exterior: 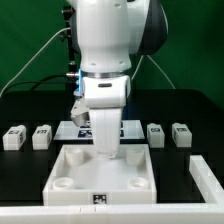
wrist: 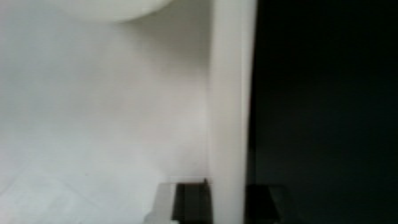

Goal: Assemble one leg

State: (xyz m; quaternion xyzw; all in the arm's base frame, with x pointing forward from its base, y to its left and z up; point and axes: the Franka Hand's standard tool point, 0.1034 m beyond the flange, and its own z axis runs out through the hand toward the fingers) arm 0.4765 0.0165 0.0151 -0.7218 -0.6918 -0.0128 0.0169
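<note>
Four legs (exterior: 155, 134) are sitting loose, two either side of the marker board (exterior: 72, 128). I'm seeing the gripper (exterior: 106, 150) hanging low over the white panel (exterior: 70, 170); finger spacing I cannot tell.

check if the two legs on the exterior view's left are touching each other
Apart. The exterior view shows black table between the outer leg and the inner leg.

Partly hidden: marker board (exterior: 68, 129); the arm (exterior: 105, 60) is covering the middle of it just behind the gripper (exterior: 106, 150). Unreadable: the jaws are blending into the white panel (exterior: 138, 165) beneath the gripper.
</note>
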